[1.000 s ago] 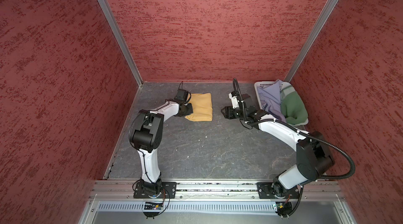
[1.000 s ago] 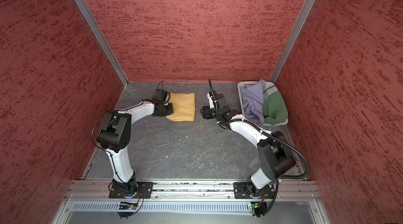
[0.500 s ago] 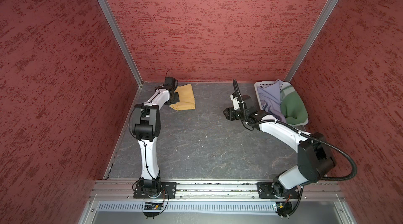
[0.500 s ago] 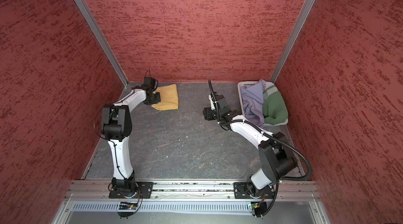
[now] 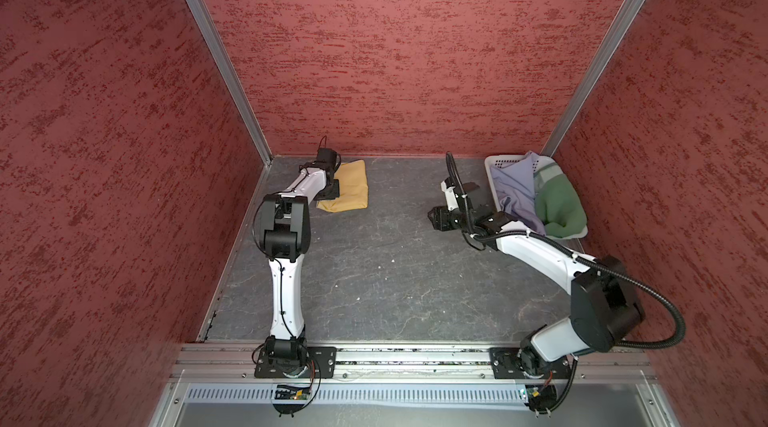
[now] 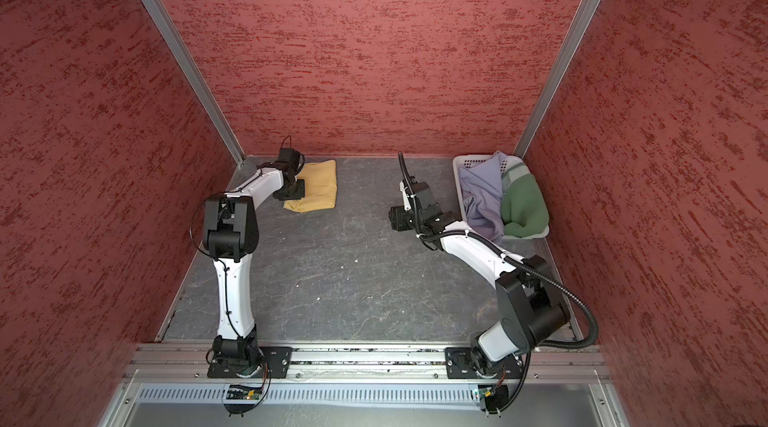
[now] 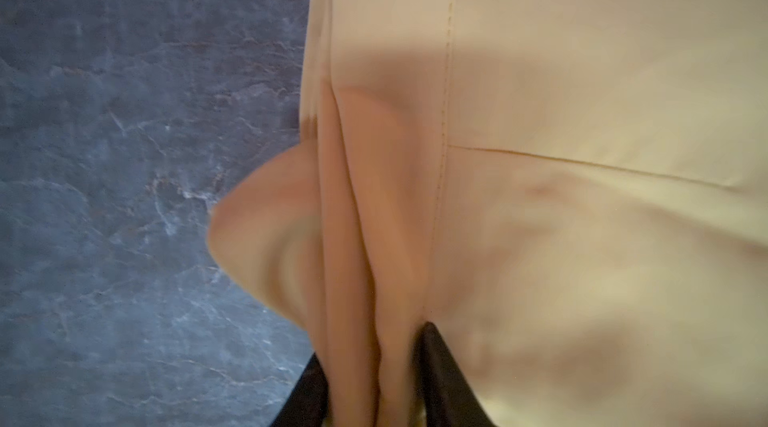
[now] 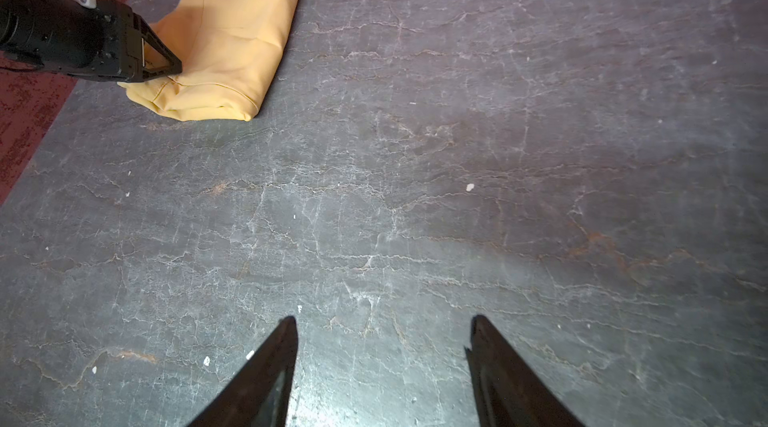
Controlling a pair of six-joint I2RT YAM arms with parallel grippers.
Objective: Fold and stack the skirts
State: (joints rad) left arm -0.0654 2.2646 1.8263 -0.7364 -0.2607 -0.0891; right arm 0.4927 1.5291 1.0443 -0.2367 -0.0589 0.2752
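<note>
The dark grey stone-patterned table (image 5: 374, 279) carries a white perforated plastic basket (image 5: 494, 163) at the far right. In it lie the pale lavender-grey skirt (image 5: 513, 188) and the dark green skirt (image 5: 559, 204). The folded mustard yellow skirt (image 5: 351, 188) lies far left. The left gripper (image 7: 374, 342) has a fold of it between narrowly parted jaws; if they pinch it, I cannot tell. The right gripper (image 8: 383, 317) stands wide above bare table.

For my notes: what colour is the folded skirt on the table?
The skirt is plain mustard yellow; right wrist view shows it best.
</note>
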